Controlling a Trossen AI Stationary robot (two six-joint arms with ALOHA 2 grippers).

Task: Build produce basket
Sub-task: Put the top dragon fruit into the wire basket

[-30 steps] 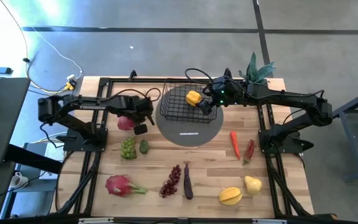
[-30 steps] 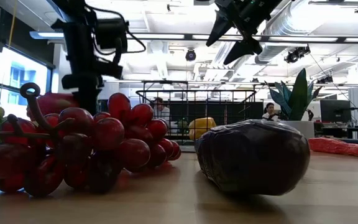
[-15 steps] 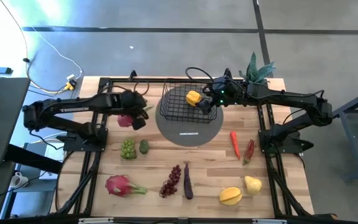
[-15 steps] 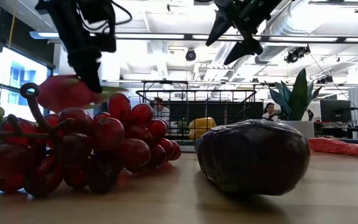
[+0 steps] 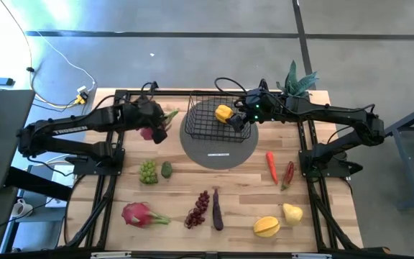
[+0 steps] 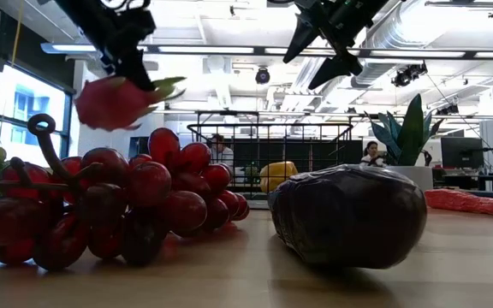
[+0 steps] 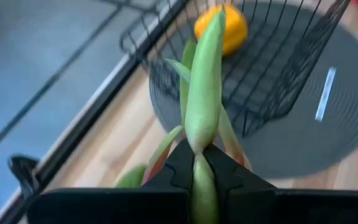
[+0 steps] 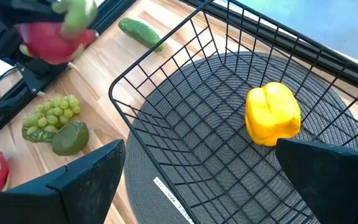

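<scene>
High view, looking straight down on a wooden table [image 5: 322, 223]; a black wire basket [image 5: 205, 122] sits on a round grey disc [image 5: 220, 147] near the far edge, with a yellow fruit [image 5: 223, 113] inside it; the left gripper [image 5: 155, 128] hangs in the air just beside the basket's left side, its fingers closed on a pink dragon fruit [image 5: 148, 132], green leaves pointing toward the basket; the left wrist view shows the two dark fingers [image 7: 180, 169] pinching the leaves [image 7: 204, 93], with the basket ahead; the low view shows the fruit lifted clear above the table; the right gripper [image 5: 240, 121] is over the basket's right end, above the yellow fruit, its fingers spread wide and empty; on the table lie green grapes [image 5: 147, 171], a small green fruit [image 5: 167, 170], a second dragon fruit [image 5: 136, 214], red grapes [image 5: 198, 208], a purple eggplant [image 5: 217, 210], an orange carrot, a red chili [image 5: 272, 167], and two more yellow fruits [image 5: 267, 226] near the front right.
</scene>
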